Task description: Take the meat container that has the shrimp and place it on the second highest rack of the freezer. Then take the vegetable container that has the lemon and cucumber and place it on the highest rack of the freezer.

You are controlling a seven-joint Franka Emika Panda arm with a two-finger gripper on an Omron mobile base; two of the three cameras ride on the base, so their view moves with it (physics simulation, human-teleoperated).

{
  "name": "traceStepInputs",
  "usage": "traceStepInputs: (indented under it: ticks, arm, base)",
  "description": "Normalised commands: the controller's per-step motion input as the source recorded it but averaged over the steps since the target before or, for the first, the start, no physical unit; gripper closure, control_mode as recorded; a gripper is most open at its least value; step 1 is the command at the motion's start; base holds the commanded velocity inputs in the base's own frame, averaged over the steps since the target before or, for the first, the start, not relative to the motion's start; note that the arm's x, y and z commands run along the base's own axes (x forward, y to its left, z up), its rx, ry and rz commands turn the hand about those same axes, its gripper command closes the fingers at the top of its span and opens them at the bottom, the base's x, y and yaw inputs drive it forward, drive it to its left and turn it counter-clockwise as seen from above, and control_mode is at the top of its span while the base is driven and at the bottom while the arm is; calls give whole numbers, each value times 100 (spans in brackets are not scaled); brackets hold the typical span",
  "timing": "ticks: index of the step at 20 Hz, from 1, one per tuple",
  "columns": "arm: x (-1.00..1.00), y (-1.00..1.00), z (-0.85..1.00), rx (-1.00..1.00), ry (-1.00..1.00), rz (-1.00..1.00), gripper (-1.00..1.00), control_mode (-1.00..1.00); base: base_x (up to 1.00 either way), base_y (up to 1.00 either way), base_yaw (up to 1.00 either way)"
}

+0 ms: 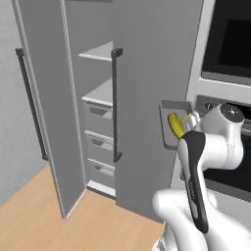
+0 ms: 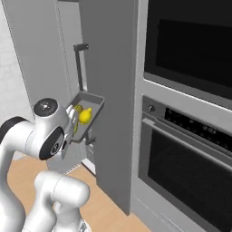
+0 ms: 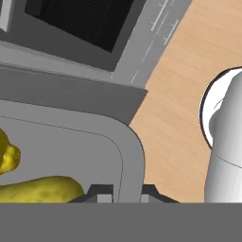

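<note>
At frame centre, the tool [image 3: 120, 191] is pinching the vegetable container [image 2: 94, 100] rim; keeping it level should stop the lemon [image 2: 85, 116] rolling before reaching the freezer [image 1: 98, 98].

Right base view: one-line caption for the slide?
The hand holds the vegetable container, with the lemon inside, raised beside the freezer door.
</note>
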Motion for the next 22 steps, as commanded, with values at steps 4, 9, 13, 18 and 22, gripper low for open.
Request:
traceStepInputs:
  ticks: [4, 9, 13, 18, 22]
  arm:
    - [0, 0, 0, 0, 0, 0, 100, 100]
    - [0, 0, 0, 0, 0, 0, 100, 100]
    - [0, 0, 0, 0, 0, 0, 100, 100]
    - [0, 0, 0, 0, 0, 0, 100, 100]
    - [0, 0, 0, 0, 0, 0, 100, 100]
  base:
    - [72, 97, -32]
    - [62, 96, -29]
    - [56, 65, -24]
    - [60, 52, -22]
    - [54, 19, -21]
